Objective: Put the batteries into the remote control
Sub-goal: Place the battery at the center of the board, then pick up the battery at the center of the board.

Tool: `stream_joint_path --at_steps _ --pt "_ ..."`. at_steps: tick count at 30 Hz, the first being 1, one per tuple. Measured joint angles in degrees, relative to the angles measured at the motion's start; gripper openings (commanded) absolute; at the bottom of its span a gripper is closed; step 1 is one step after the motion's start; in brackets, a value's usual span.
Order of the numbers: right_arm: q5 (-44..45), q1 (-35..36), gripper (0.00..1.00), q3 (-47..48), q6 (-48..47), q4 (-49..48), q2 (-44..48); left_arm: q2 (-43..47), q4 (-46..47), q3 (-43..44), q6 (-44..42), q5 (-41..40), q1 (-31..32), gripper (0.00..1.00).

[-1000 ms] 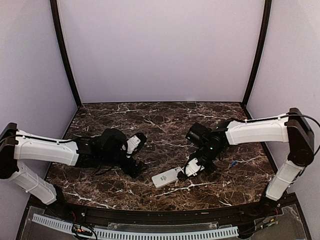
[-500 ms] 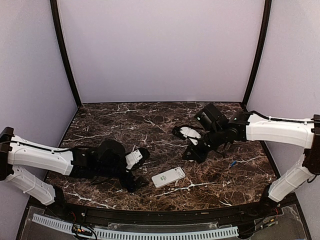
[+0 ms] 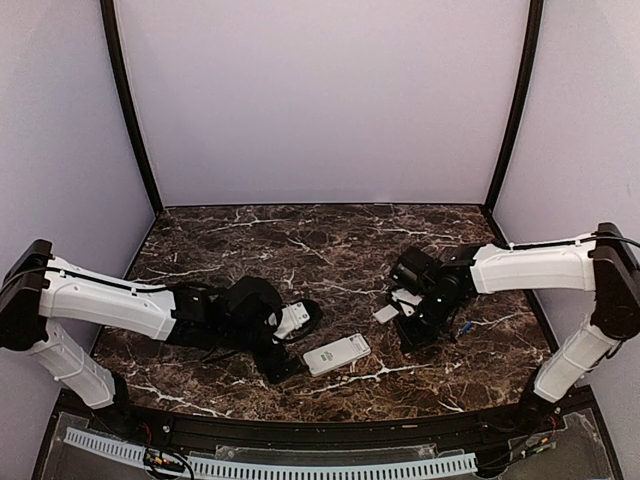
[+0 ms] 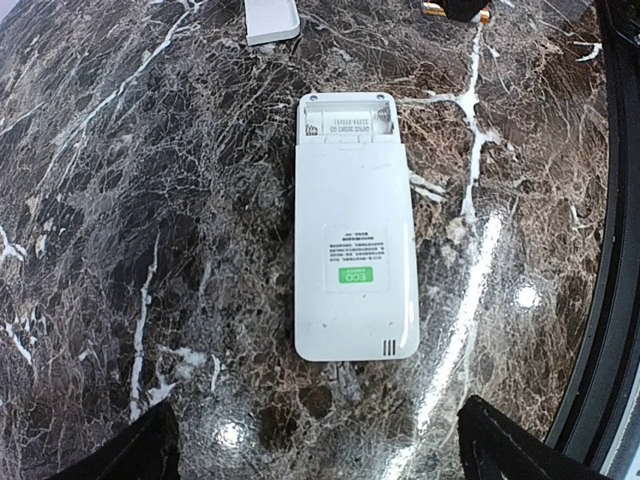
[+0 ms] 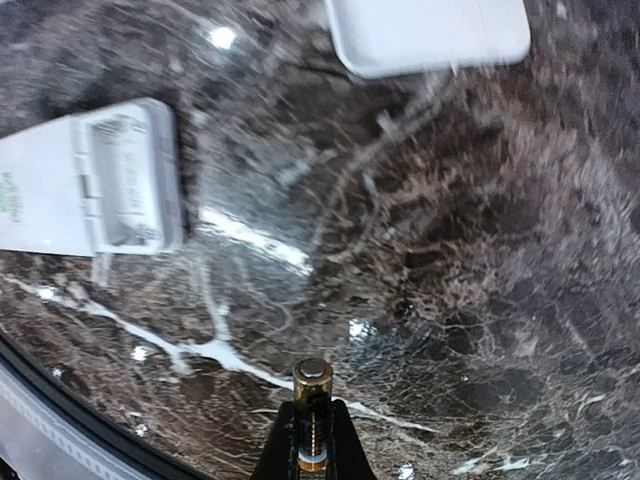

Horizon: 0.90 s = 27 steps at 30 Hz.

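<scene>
The remote control (image 3: 336,354) lies face down on the marble, a white handset with a green sticker (image 4: 352,230) on its back. Its battery compartment (image 4: 345,122) is uncovered and looks empty. My left gripper (image 3: 297,343) sits just left of the remote's closed end, open, its fingertips (image 4: 135,455) straddling bare table. My right gripper (image 3: 410,335) hovers right of the remote, shut on a black-and-gold battery (image 5: 313,410) that stands up between its tips (image 5: 313,445). In the right wrist view the remote (image 5: 90,190) is at the left. A second battery (image 3: 465,327), blue, lies further right.
A small flat white plate (image 3: 387,313) lies just beyond the remote's open end, seen also as a plate (image 5: 430,30) from the right wrist. The black table rim (image 4: 615,300) runs close along the remote's near side.
My left gripper has slid right, up to the remote's end. My right gripper lifted away from the remote's open end, swung back, then came down again to the remote's right.
</scene>
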<state>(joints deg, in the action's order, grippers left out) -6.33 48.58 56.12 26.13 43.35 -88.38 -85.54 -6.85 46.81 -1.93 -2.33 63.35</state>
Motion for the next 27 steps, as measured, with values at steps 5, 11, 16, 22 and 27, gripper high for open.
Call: stream_joint_path --at_steps 5,11,16,22,27 --pt "0.6 0.0 0.04 -2.9 3.4 0.8 -4.4 -0.3 -0.6 0.5 0.0 -0.7 0.2 0.97" --pt "0.4 0.0 0.20 -2.6 5.6 0.6 -6.4 -0.3 0.1 0.4 0.0 -0.7 0.6 0.97" --pt "-0.3 0.0 0.26 -1.2 6.3 1.1 -7.6 -0.4 2.4 -0.3 0.0 -0.7 0.7 0.98" --pt "-0.3 0.3 0.24 -1.1 7.3 1.2 -7.6 -2.2 4.2 -0.4 -0.4 -0.7 1.0 0.99" --pt "1.4 2.2 0.21 -2.0 10.2 0.4 -6.8 -6.7 5.3 -0.6 -1.1 2.3 1.0 0.99"
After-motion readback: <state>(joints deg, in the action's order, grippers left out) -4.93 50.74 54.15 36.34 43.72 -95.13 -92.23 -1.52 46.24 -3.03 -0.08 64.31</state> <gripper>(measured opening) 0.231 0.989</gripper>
